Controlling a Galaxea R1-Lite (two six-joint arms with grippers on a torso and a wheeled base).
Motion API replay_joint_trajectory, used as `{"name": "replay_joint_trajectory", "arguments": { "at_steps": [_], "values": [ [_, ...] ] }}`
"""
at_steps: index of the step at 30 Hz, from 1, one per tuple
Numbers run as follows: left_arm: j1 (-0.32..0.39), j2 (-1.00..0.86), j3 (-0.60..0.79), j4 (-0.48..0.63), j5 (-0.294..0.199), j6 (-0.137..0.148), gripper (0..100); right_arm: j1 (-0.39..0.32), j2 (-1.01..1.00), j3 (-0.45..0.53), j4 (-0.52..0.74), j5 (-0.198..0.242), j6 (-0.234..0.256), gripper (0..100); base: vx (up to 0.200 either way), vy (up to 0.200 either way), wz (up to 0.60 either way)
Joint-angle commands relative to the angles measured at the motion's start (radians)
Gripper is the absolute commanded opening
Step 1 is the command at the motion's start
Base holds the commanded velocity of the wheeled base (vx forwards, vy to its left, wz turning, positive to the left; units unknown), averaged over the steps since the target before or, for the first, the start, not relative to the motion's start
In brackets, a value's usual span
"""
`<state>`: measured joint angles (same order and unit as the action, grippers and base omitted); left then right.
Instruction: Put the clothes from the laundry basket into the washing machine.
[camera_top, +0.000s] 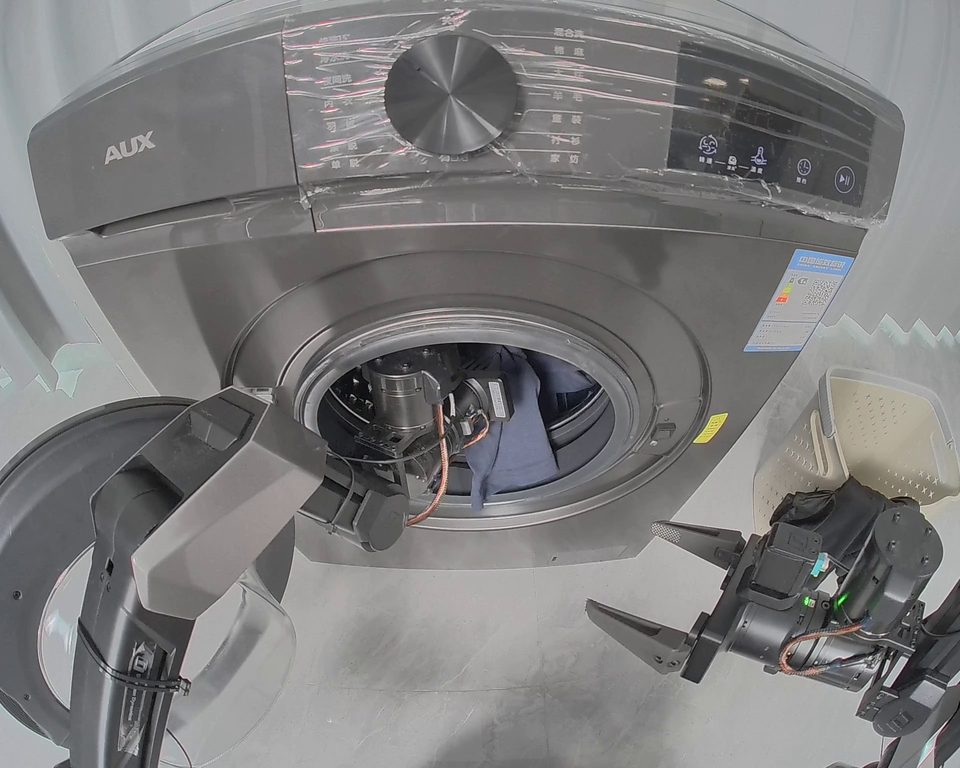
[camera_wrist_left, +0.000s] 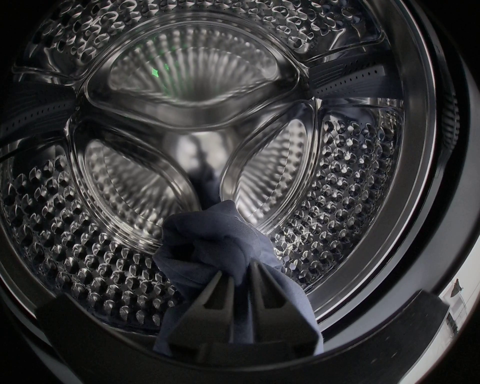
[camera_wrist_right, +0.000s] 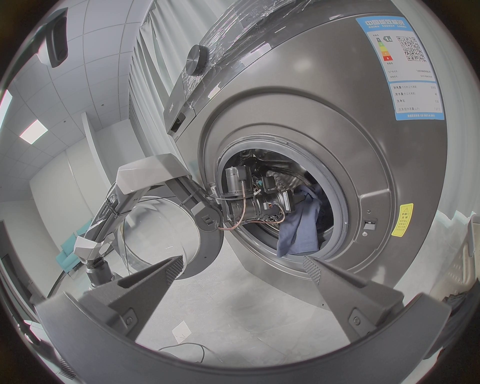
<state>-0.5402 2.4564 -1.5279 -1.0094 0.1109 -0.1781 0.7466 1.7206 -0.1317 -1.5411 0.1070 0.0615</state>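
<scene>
The grey washing machine (camera_top: 480, 300) stands with its round door (camera_top: 60, 560) swung open to the left. My left arm reaches through the opening into the steel drum (camera_wrist_left: 200, 125). There my left gripper (camera_wrist_left: 242, 287) is shut on a dark blue garment (camera_wrist_left: 220, 240), whose tail hangs out over the door rim (camera_top: 505, 440) (camera_wrist_right: 300, 227). My right gripper (camera_top: 665, 585) (camera_wrist_right: 240, 272) hangs open and holds nothing, low in front of the machine at the right. Behind it the cream laundry basket (camera_top: 880, 440) holds dark clothes (camera_top: 835, 515).
The open door (camera_wrist_right: 165, 240) takes up the floor space left of the opening. Bare grey floor (camera_top: 480, 650) lies in front of the machine. The basket stands close against the machine's right side.
</scene>
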Motion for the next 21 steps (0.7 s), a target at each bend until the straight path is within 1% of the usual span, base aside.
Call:
{"name": "replay_joint_trajectory", "arguments": {
  "at_steps": [1,2,4,5,7,10,16,21],
  "values": [
    [0.003,0.018,0.015,0.002,0.003,-0.001,100,0.000,-0.003,0.000,-0.001,0.000,0.000,100,0.000,0.000,0.00],
    [0.002,0.012,0.026,0.005,0.003,-0.001,100,0.000,-0.003,0.000,-0.001,0.000,0.000,100,0.000,0.000,0.00],
    [-0.007,-0.034,0.100,0.017,-0.002,-0.009,100,0.000,-0.003,0.000,-0.001,0.000,0.000,100,0.000,0.000,0.00],
    [-0.014,-0.073,0.160,0.046,-0.014,-0.017,100,0.000,-0.003,0.001,-0.001,0.000,0.000,100,0.000,0.000,0.00],
    [-0.029,-0.103,0.222,0.083,-0.028,-0.020,100,0.000,-0.003,0.000,-0.001,0.000,0.000,100,0.000,0.000,0.00],
    [-0.046,-0.119,0.281,0.091,-0.057,-0.021,100,0.000,-0.003,0.001,-0.001,0.002,0.000,100,0.000,0.000,0.00],
    [-0.058,-0.100,0.287,0.089,-0.059,-0.020,100,0.000,-0.003,0.003,-0.001,0.002,0.000,100,0.000,0.000,0.00],
    [-0.055,-0.050,0.273,0.083,-0.056,-0.012,100,0.000,-0.004,0.001,-0.001,0.002,0.000,100,0.000,0.000,0.00]
  ]
}}
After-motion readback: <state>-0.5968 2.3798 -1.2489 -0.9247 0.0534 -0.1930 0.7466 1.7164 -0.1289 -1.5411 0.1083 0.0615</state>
